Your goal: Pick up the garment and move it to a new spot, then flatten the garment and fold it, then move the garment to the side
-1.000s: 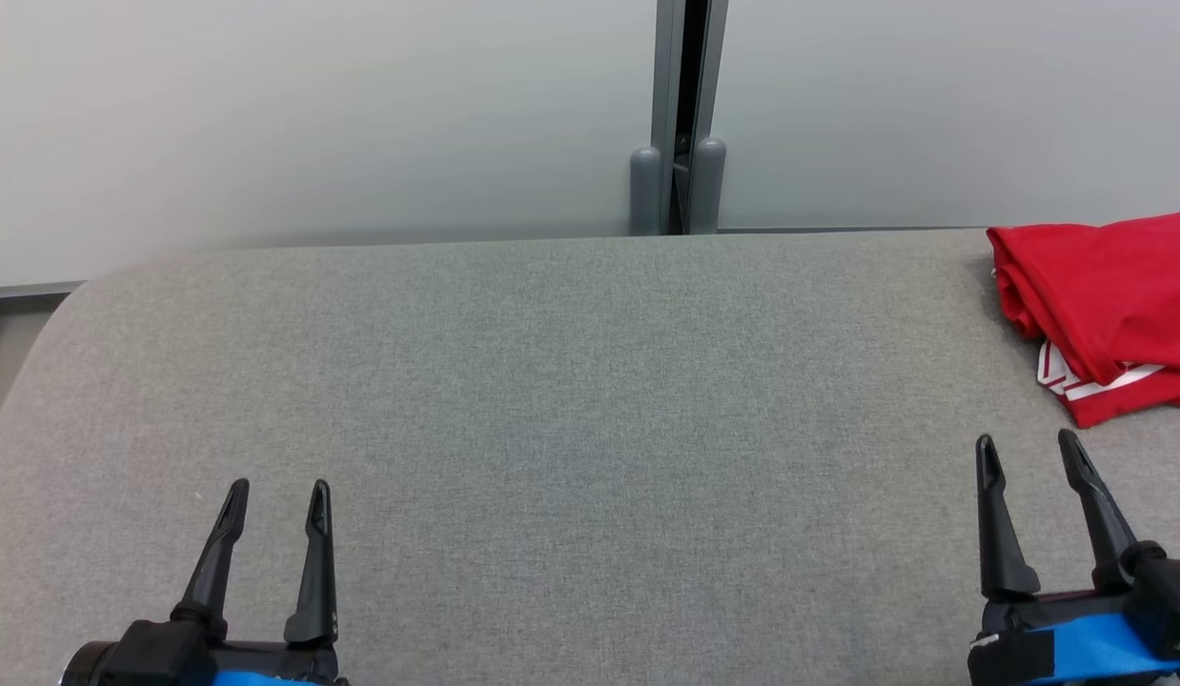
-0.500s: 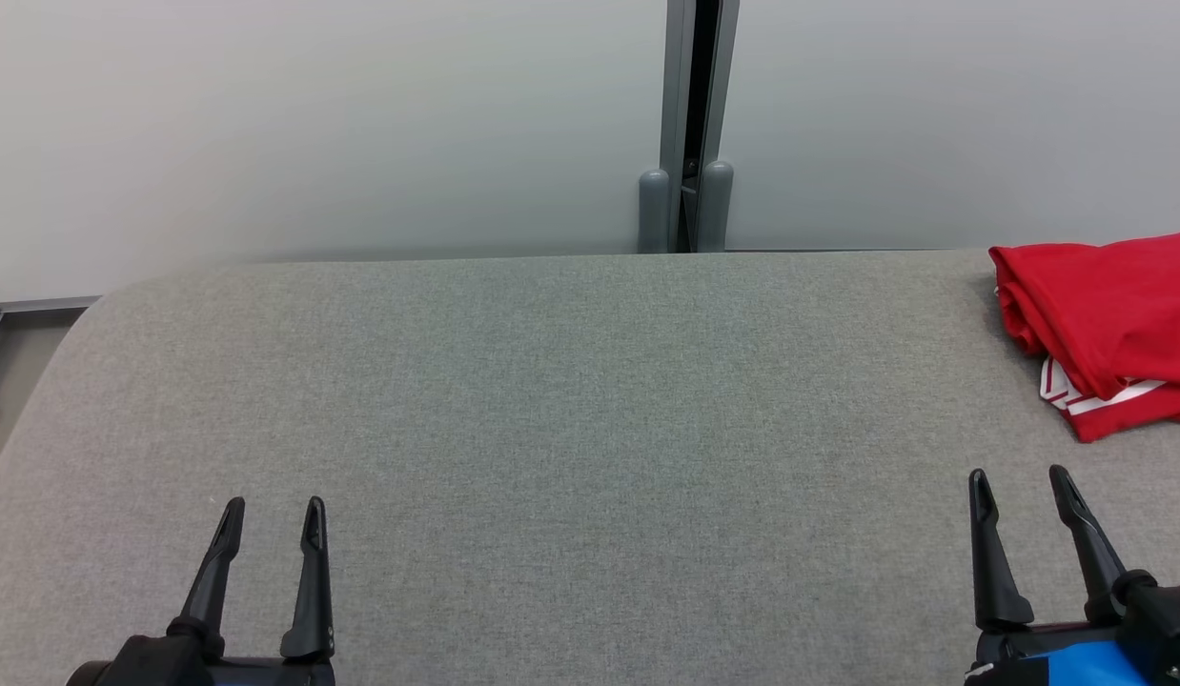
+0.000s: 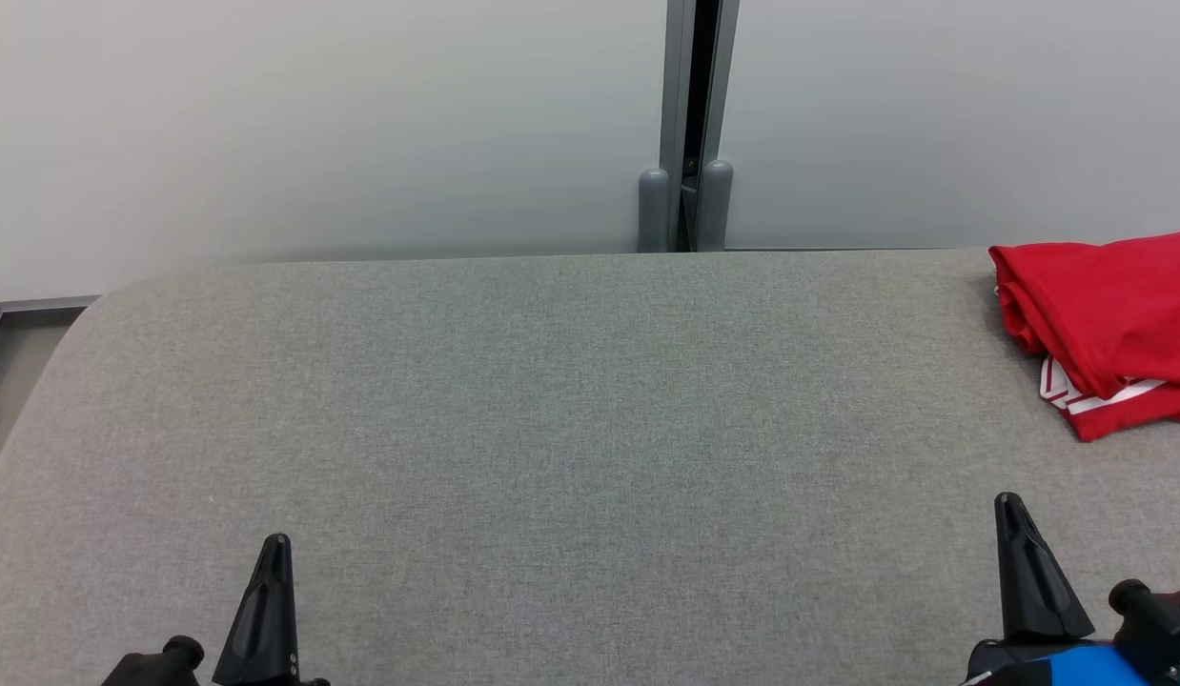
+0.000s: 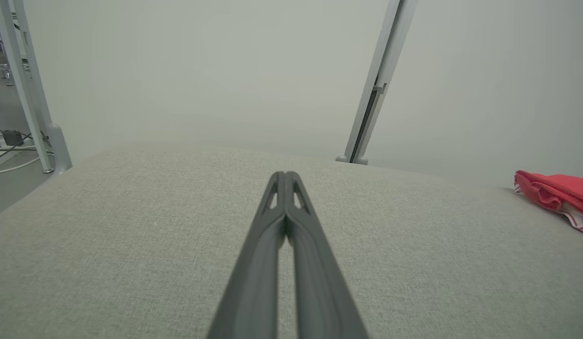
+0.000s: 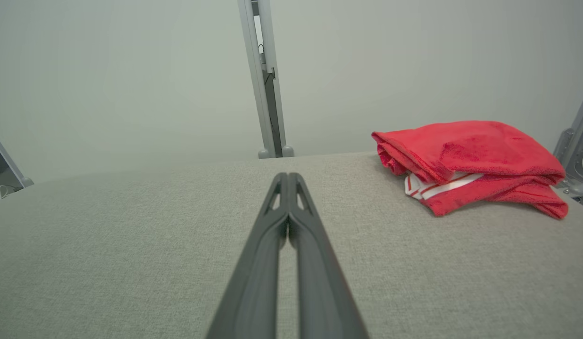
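Left gripper [image 3: 275, 543] and right gripper [image 3: 1009, 501] hover over the grey bench [image 3: 552, 400], each with its fingers pressed together on nothing. The red garment [image 3: 1109, 305] lies folded at the bench's far right, beyond the right gripper.

My head cam looked forward and down on the table [image 3: 552, 400] from up high. Both wrist cams sat low, skimming it toward the wall [image 4: 178, 70]. All three caught the garment [image 5: 465, 150].

Grey fabric table [image 3: 552, 400], pale wall [image 3: 314, 124]
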